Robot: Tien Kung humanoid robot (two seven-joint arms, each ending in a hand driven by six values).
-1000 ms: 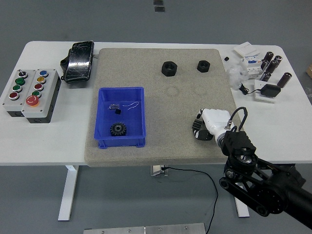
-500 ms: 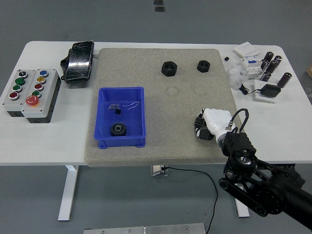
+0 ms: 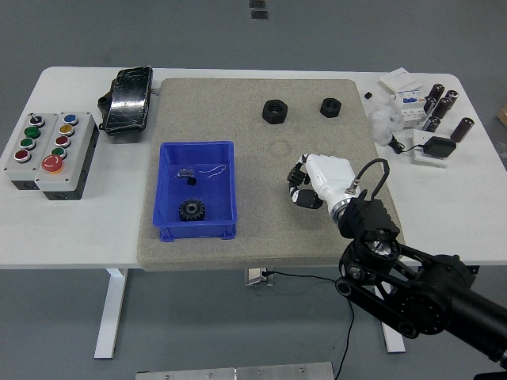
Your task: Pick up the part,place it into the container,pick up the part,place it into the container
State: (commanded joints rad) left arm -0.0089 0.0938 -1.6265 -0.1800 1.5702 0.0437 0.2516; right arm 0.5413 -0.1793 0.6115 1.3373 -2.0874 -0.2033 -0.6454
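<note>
A blue bin stands on the grey mat's left part with a black gear and a small black piece inside. Two black hex nuts lie at the mat's far side, a larger one and a smaller one. My right hand, white-backed with black fingers, hovers over the mat's middle right, fingers curled downward. I cannot tell whether it holds anything. The left arm is not in view.
A button box and a black device sit on the table's left. Boxes, dark cylinders and a charger crowd the far right. A cable hangs below the table's front edge.
My right hand has moved left and slightly away from the front edge, toward the mat's middle. The nuts and the bin have not moved.
</note>
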